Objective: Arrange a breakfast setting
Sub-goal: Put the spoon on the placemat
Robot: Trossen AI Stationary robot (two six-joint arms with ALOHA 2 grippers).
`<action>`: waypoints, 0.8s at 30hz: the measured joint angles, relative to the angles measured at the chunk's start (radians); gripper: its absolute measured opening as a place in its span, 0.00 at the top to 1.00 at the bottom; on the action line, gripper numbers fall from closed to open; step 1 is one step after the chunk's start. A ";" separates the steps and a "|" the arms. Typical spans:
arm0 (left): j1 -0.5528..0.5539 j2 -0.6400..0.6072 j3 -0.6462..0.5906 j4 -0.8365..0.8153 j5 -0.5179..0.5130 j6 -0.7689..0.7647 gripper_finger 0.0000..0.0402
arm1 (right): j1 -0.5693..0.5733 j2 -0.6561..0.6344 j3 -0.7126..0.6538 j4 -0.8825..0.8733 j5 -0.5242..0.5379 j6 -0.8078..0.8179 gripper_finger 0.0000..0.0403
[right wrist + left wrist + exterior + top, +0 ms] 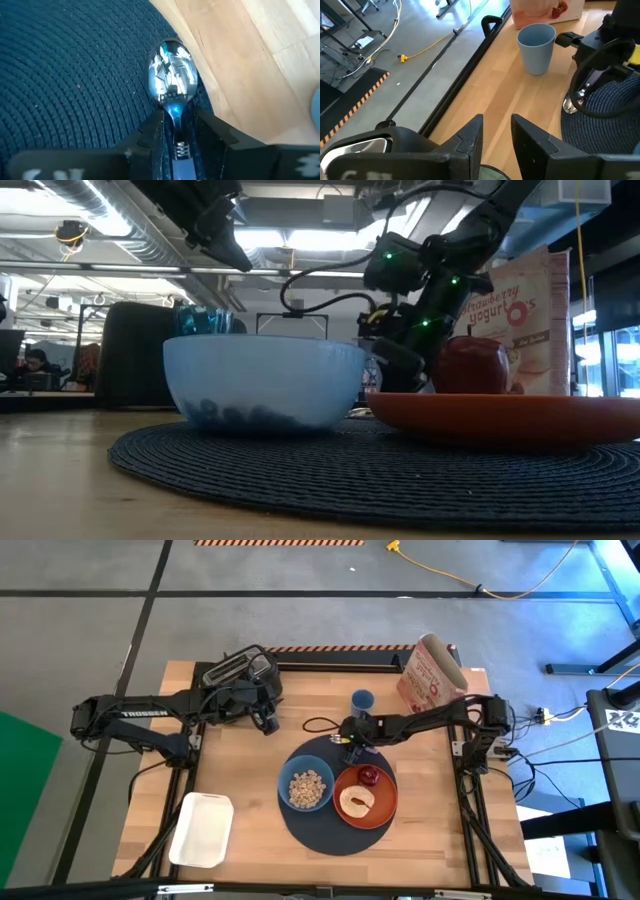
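High view shows one mat (pixel 335 830) at centre bottom carrying one blue bowl (pixel 306 788) and one orange plate (pixel 381 802) with one bread round (pixel 356 802) and one red fruit (pixel 369 776). One teal glass (pixel 362 701) stands above. The right hand (pixel 174 127) is closing around one spoon (pixel 171 75) at the mat's upper edge; the left hand (pixel 496 132), released, waits by the toaster (pixel 241 670) upper left.

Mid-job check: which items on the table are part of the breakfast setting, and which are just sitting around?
Setting: mat, blue bowl, orange plate with bread and red fruit, teal glass, spoon between right gripper's closing fingers at mat's edge.

Bystanders: black toaster under left gripper, cereal box, white tray.
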 joint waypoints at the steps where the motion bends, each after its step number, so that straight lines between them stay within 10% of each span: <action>1: 0.000 0.000 0.000 0.001 0.000 0.000 0.76 | 0.000 0.008 0.000 0.006 0.000 0.000 0.78; 9: 0.000 0.000 0.000 0.000 0.000 0.000 0.76 | 0.000 0.001 0.001 0.003 0.000 0.003 0.97; 24: -0.011 0.037 0.000 0.087 0.105 0.047 0.76 | 0.000 -0.205 -0.002 0.008 -0.035 -0.012 0.99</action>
